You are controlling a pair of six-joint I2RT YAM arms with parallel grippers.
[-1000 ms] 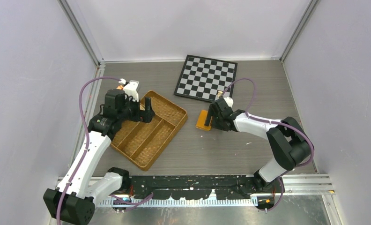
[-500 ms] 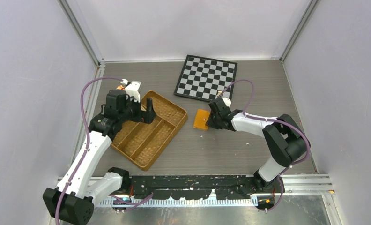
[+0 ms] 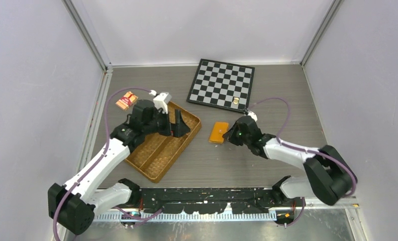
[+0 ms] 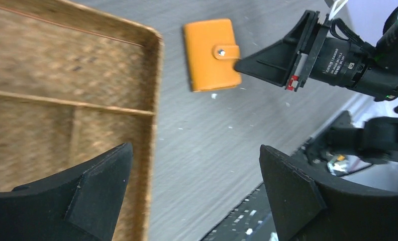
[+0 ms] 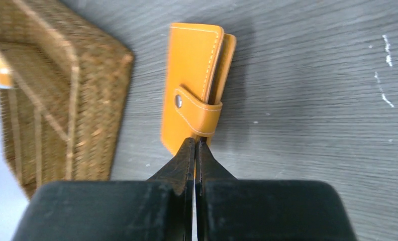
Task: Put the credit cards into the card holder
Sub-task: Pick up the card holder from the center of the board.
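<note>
- The left arm (image 3: 104, 160) and right arm (image 3: 287, 150) rise from their bases at the near edge of the bench (image 3: 227, 160).
- A brown woven tray (image 3: 141, 169) with dividers lies on the bench in front of the left arm, set at an angle to the bench edge.
- The left arm reaches across the tray. The left jaws sit over its right-hand corner, facing the card holder.
- Left jaws: wide apart. The two black fingers (image 4: 86, 196) stand at opposite sides of the left wrist view, with the tray rim and bare bench between them.
- The card holder (image 3: 218, 132) is tilted up off the bench at the right jaws, just right of the tray's corner, not touching the tray. It sits between the tray and the right jaws.
- The card holder is folded closed, with its strap across the open edge and the metal snap (image 5: 178, 101) on top.
- Right jaws: pressed together, with only a hairline gap between the fingers (image 5: 179, 165). Their tips meet the card holder at the end of the strap. It cannot be told whether they pinch the strap or only touch it.
- A small red-and-tan packet (image 3: 126, 100) lies farther back on the left, beyond the tray.
- A chessboard (image 3: 221, 83) lies near the back wall, slightly rotated. A small pale object (image 3: 235, 101) rests on its near edge.
</note>
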